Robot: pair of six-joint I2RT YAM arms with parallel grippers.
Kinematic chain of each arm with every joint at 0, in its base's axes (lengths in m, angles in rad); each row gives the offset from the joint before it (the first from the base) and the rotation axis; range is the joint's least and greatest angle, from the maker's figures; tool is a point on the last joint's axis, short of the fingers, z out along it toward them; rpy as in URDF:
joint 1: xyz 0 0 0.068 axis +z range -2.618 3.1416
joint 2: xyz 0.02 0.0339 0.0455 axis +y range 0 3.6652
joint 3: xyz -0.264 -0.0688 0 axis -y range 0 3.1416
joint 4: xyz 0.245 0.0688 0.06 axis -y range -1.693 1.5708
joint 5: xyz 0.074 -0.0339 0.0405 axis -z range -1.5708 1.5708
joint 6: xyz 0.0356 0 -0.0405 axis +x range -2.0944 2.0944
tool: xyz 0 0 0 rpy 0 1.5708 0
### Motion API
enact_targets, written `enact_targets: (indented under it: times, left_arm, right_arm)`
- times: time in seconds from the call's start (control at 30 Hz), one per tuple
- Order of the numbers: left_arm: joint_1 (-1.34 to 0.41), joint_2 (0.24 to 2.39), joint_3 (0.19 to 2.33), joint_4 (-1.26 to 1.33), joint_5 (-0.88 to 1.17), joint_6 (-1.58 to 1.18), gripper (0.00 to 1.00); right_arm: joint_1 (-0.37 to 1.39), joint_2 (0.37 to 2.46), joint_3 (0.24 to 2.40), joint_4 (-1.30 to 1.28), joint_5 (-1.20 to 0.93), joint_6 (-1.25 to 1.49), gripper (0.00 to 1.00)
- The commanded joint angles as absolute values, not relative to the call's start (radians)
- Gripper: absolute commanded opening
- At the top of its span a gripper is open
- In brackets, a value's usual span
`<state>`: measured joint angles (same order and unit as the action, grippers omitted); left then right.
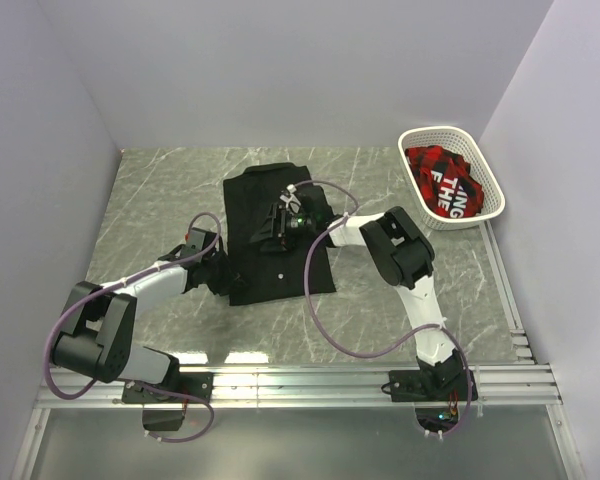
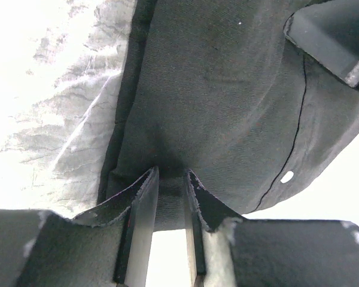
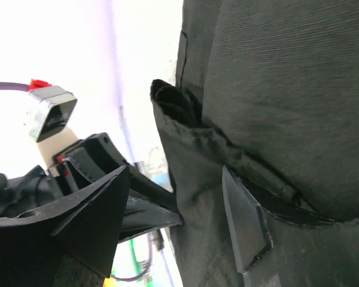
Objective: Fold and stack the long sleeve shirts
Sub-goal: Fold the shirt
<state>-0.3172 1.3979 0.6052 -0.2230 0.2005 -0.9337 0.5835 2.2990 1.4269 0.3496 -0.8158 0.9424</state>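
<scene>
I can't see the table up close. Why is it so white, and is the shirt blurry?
Left wrist view: the table glares out to white beside the black shirt, whose weave looks sharp. Right wrist view: the background is blown white too. Top external view: even light, small glare patches near the table's front edge.

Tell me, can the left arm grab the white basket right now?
Probably not. The left gripper is shut on the left edge of the black shirt, and the white basket sits at the far right, past the right arm.
</scene>
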Motion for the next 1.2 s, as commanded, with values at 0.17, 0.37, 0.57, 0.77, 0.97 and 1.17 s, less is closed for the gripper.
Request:
enact_targets:
  times: [0.17,0.37,0.57,0.77,0.97,1.17]
  left_arm:
    - [-0.31,1.405,0.571,-0.29,0.172,-0.917,0.3]
    - [-0.308,1.384,0.589,-0.31,0.16,-0.907,0.31]
    - [-0.308,1.336,0.661,-0.344,0.124,-0.884,0.44]
    - [-0.311,1.272,0.753,-0.374,0.14,-0.864,0.6]
    - [-0.348,1.241,0.756,-0.312,0.289,-0.861,0.42]
    - [-0.454,1.356,0.765,-0.247,0.347,-0.891,0.2]
  right_arm:
    - [0.47,2.324,1.391,0.356,-0.749,0.913,0.71]
    - [0.411,2.209,1.457,0.21,-0.736,0.795,0.72]
    - [0.393,2.03,1.416,0.077,-0.675,0.657,0.72]
    - [0.403,1.856,1.267,0.025,-0.742,0.586,0.72]
    - [0.471,1.775,1.117,-0.032,-0.827,0.518,0.71]
    - [0.558,1.828,1.049,-0.002,-0.906,0.502,0.71]
